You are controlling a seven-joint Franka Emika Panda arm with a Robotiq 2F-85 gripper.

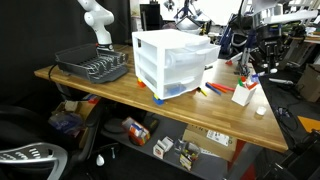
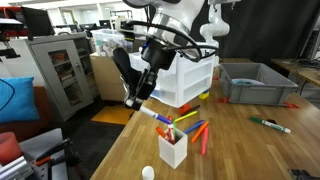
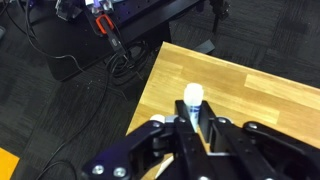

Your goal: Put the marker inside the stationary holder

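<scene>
Wrist view, nearest: end effector [image 3: 193, 125] enters from the bottom edge, fingers [image 3: 158, 130] pressed in on the marker [image 3: 193, 97]. The marker's white end sticks up between them. Behind it is a light wooden table [image 3: 250, 85], its corner edge running diagonally. Past that edge are dark carpet [image 3: 50, 110] and a tangle of cables [image 3: 115, 60].

Exterior view, near end of the table: a small white object [image 2: 148, 172] lies by the edge. The stationary holder [image 2: 172, 150] stands upright just behind it, coloured pens poking out of its top. The end effector hangs above and to one side of the holder, clear of it, tilted. The marker can be made out in that view.

Further along, an orange pen [image 2: 203, 138] and a green pen [image 2: 270, 125] lie loose on the wood. Behind them are a white three-drawer unit [image 2: 195, 80] and a grey bin [image 2: 250, 82]. A metal cabinet [image 2: 60, 70] stands off the table.

The wrist view and one exterior view show the grip. Only the exterior views show the holder and the drawers. The room is an open lab with desks and equipment.
</scene>
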